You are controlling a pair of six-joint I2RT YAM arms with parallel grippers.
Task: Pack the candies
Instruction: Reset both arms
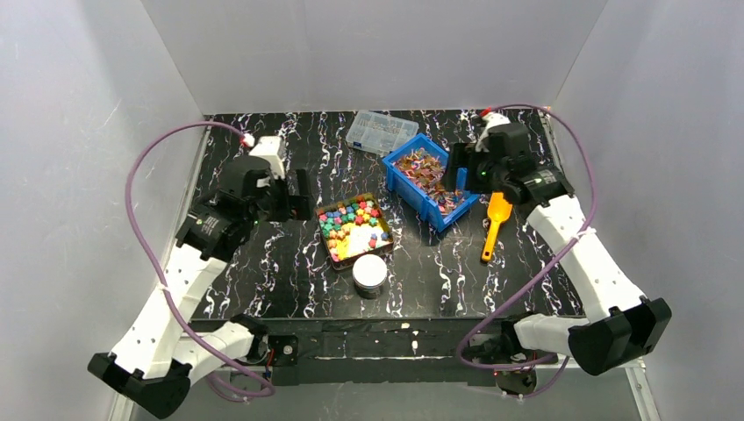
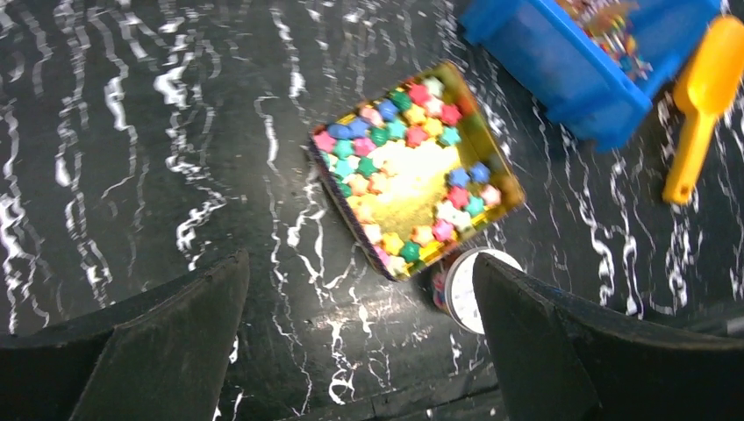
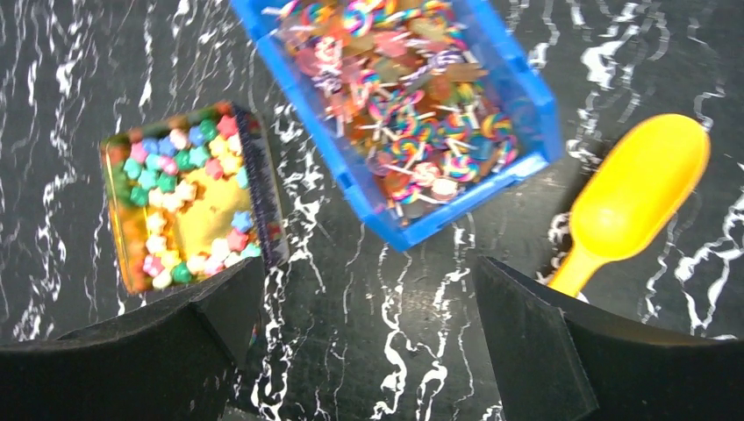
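Wide and empty, the left claw [image 2: 360, 267] and right claw [image 3: 369, 266] hover; reaching the yellow scoop [image 3: 633, 191] could bump the blue bin [image 3: 443, 224] beside it, spilling candies [image 3: 408, 96].

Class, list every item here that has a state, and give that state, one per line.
Left end effector: open, empty.
Right end effector: open, empty.
Gold tin: open, star candies ringing a bare centre.
Blue bin: open, holding wrapped candies.
Yellow scoop: lying flat, empty.
White-lidded jar: upright, closed.
Clear compartment box: lid looks shut.
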